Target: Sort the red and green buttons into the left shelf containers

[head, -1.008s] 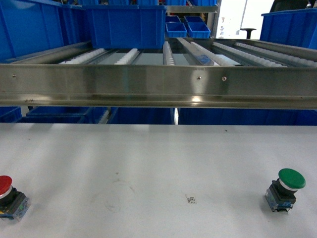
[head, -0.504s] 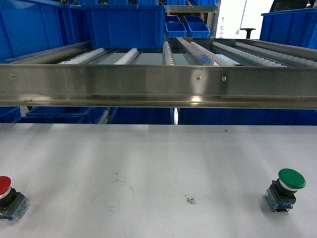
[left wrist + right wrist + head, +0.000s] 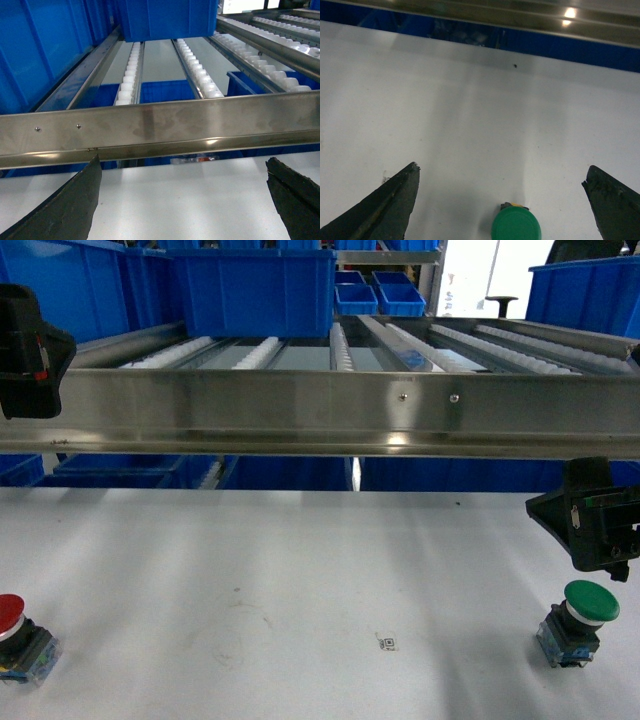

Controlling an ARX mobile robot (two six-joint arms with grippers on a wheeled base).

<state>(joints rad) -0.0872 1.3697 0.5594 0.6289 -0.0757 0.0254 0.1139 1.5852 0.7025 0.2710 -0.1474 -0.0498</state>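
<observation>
The red button [image 3: 9, 634] sits at the table's front left edge, partly cut off by the frame. At the front right stands the green button [image 3: 580, 621], with my right gripper [image 3: 502, 167] hovering above it, open; the green cap [image 3: 516, 225] lies low between its fingers, untouched. My left gripper [image 3: 183, 160] is open and empty, held high by the steel shelf rail, far above the red button. Two large deep blue bins [image 3: 55, 292] [image 3: 252, 288] stand on the left of the roller shelf.
A steel rail [image 3: 320, 412] fronts the roller shelf [image 3: 340, 345] across the whole view. Smaller blue bins [image 3: 378, 295] sit at the back and another big blue bin [image 3: 585, 292] at the right. More blue bins [image 3: 120, 472] lie beneath the shelf.
Both arms have come into the head view: the left one at the upper left by the rail, the right one just above the green button. Neither button has moved.
</observation>
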